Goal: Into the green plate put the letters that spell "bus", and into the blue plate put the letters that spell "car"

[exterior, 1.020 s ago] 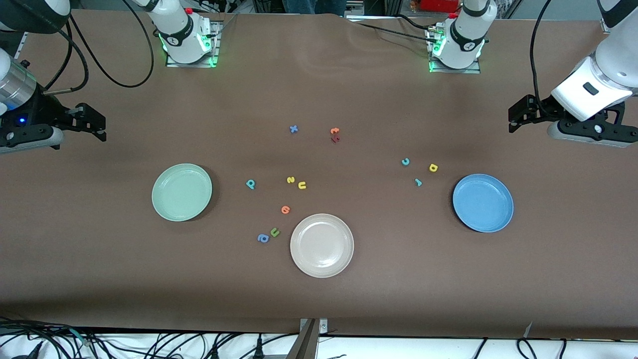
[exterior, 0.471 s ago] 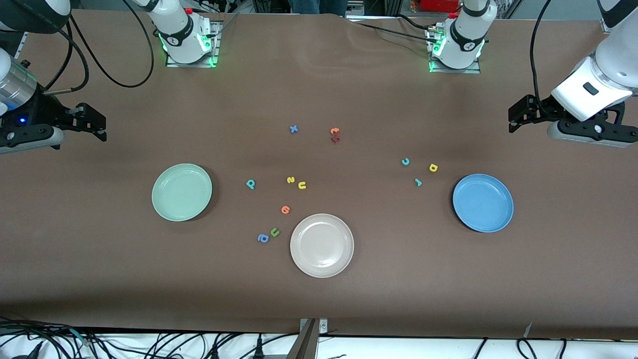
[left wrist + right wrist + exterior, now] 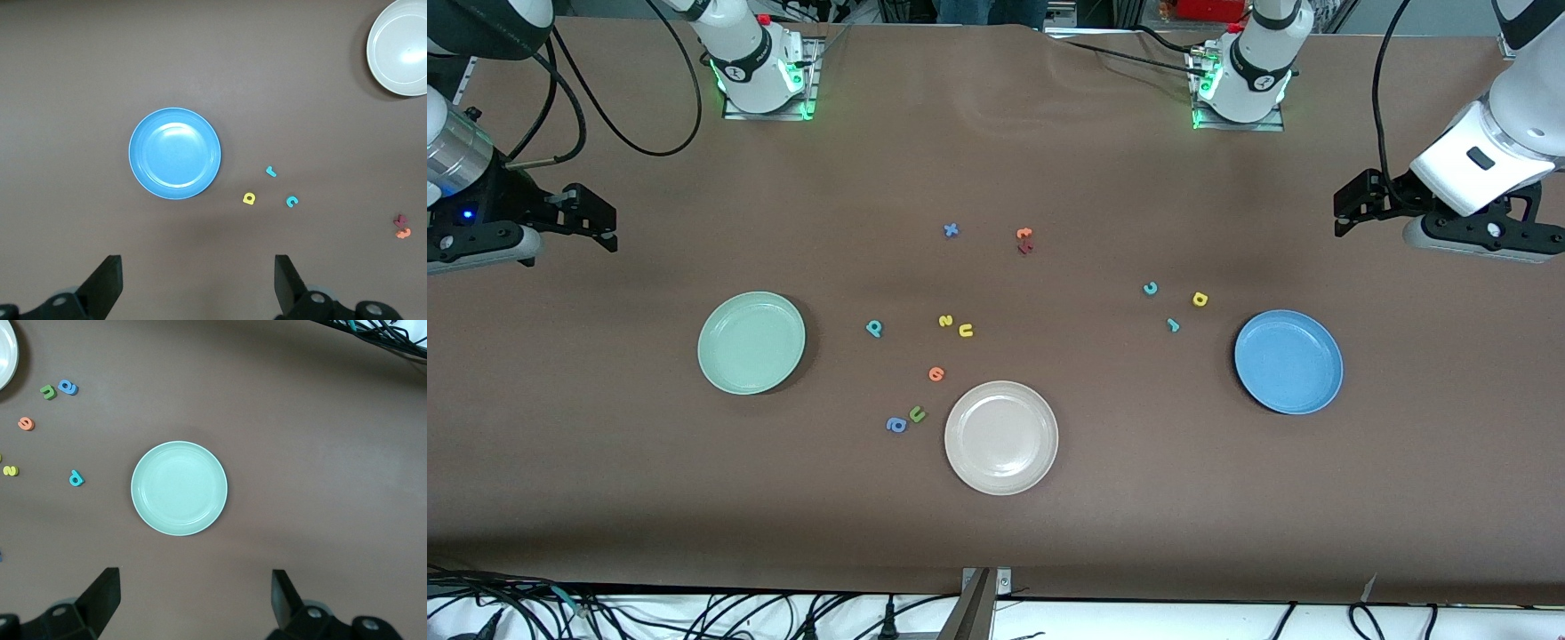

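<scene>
Nothing's budged over the last second: left claw (image 3: 1352,213) and right claw (image 3: 596,218) both hang wide open and empty at the worktop's ends, waiting. The bus letters (image 3: 951,325) lie between the green plate (image 3: 751,342) and the blue plate (image 3: 1288,361), car letters (image 3: 1174,304) just beside the blue plate, so sorting hasn't started.

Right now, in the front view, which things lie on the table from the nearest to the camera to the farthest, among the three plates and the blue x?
Round beige-white plate → round blue plate → round pale green plate → small blue foam x.

White arms (image 3: 1489,151), black fingers (image 3: 1352,203)
</scene>
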`<action>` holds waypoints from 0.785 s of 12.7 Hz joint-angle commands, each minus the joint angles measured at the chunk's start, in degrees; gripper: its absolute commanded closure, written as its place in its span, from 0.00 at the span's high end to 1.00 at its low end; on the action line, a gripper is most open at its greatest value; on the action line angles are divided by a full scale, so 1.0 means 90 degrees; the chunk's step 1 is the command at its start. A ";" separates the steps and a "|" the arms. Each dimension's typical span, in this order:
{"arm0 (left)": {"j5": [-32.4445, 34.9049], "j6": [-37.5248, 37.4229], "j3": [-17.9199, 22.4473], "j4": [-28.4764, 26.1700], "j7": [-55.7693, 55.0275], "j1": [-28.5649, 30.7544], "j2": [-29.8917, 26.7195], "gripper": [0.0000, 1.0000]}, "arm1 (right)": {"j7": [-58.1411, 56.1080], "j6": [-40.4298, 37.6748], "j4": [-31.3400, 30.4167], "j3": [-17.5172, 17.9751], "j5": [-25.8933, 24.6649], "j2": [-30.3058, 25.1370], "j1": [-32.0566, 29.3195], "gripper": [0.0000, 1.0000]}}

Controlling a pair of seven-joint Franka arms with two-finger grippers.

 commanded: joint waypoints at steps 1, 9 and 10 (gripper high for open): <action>-0.0043 -0.0095 0.0010 0.0123 0.0005 0.0013 0.0090 1.00 | -0.0053 -0.0157 0.0218 0.0010 -0.0083 0.0158 0.0010 1.00; -0.0014 -0.0095 0.0029 0.0123 0.0054 -0.0006 0.0265 1.00 | -0.0063 -0.0264 0.0101 0.0039 -0.0171 0.0285 0.0020 1.00; -0.0014 -0.0095 0.0029 0.0123 0.0054 -0.0006 0.0431 1.00 | -0.0169 -0.0264 0.0101 0.0039 -0.0171 0.0295 0.0020 1.00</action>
